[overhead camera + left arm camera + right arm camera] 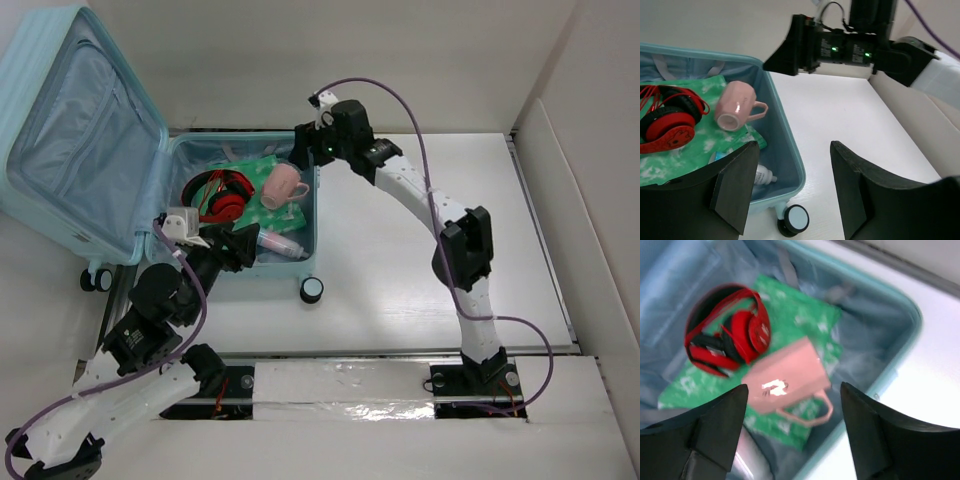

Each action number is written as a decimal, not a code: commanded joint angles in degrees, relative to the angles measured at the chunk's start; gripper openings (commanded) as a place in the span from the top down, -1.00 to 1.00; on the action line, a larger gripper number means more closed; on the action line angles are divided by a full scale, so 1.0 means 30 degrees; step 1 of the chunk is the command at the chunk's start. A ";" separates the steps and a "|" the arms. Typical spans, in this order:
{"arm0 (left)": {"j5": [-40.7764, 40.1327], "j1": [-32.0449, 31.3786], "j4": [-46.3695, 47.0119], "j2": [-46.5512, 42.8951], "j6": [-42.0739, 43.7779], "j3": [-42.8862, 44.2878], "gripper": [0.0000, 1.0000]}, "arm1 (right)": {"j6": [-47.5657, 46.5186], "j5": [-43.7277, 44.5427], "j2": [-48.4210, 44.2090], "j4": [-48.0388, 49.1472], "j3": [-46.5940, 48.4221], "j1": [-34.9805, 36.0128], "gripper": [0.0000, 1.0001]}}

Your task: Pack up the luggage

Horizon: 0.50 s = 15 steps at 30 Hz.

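Open luggage lies at the table's back left, lid up.
The 2 grippers are wide and hold nothing: the right gripper hangs over the pink mug, which lies on green cloth beside red headphones. The left gripper is at the near wall, by a bottle.

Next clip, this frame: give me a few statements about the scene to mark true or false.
1. The luggage lies open. True.
2. The mug stands upright. False: it lies on its side in the luggage, on the green cloth.
3. The right gripper is open above the mug. True.
4. The left gripper holds the headphones. False: it is open and empty; the headphones lie in the luggage.
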 commanded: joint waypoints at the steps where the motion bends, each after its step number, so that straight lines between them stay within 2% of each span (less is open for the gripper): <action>1: -0.1191 0.0098 0.0786 0.0547 0.0122 -0.0244 -0.11 | 0.0086 0.0668 -0.3606 0.3107 -0.3405 0.0263 -0.51; 2: -0.1397 0.0098 0.0786 0.0664 0.0122 -0.0215 -0.11 | 0.0115 0.0819 -0.4573 0.3908 -0.4724 0.0263 -0.05; 3: -0.1573 0.0098 0.0786 0.0927 0.0122 -0.0244 -0.10 | 0.0086 0.0937 -0.5597 0.4612 -0.7464 0.0263 0.22; 4: -0.1836 0.0330 0.0786 0.1074 0.0064 -0.0244 -0.08 | 0.0202 0.1460 -0.7986 0.6562 -0.9115 0.0263 0.48; 5: -0.1955 0.0507 0.0786 0.1192 0.0034 -0.0273 -0.04 | 0.0580 0.1639 -0.9257 0.8061 -1.0959 0.0437 0.86; 6: -0.2014 0.1030 0.0815 0.1483 -0.0169 -0.0244 0.11 | 0.0729 0.2192 -1.1735 1.0106 -1.4632 0.0439 1.00; 8: -0.1869 0.1819 0.0786 0.1748 -0.0521 -0.0186 0.30 | 0.1254 0.2402 -1.3888 1.1323 -1.7760 0.0673 1.00; 9: -0.1723 0.2320 0.0757 0.2011 -0.0725 -0.0157 0.49 | 0.1374 0.2490 -1.4856 1.1763 -1.9167 0.0673 1.00; 10: -0.1287 0.2847 0.0786 0.2158 -0.0960 -0.0098 0.57 | 0.1433 0.2578 -1.5707 1.2145 -2.1414 0.0876 1.00; 13: 0.0321 0.5103 0.0874 0.2627 -0.1897 0.0165 0.74 | 0.1405 0.3540 -1.8784 1.1479 -2.4645 0.1113 1.00; 15: 0.0476 0.6505 0.0642 0.3123 -0.2805 0.0370 0.84 | 0.1054 0.3924 -2.0865 1.0804 -2.5593 0.1113 1.00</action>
